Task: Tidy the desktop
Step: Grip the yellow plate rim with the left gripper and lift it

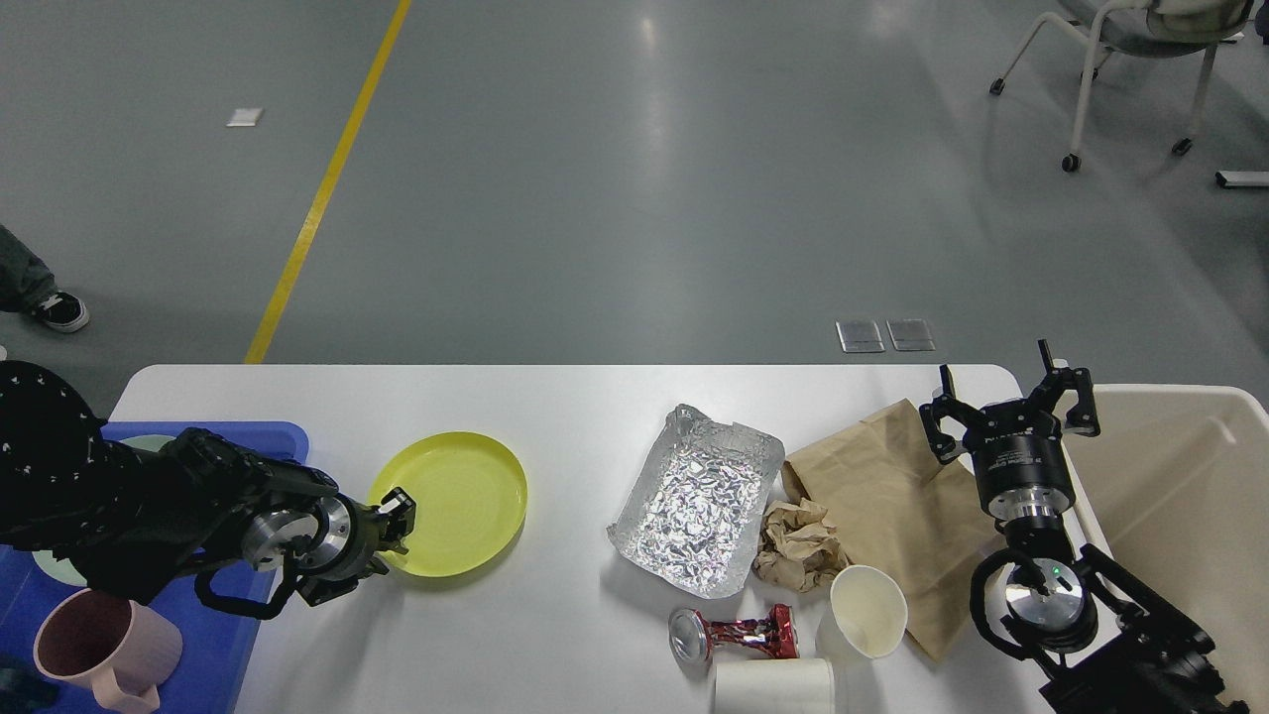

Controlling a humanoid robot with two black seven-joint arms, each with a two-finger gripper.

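You see crinkled, shiny foil tray and rough crumpled brown paper. The desktop looks smooth, matt white.
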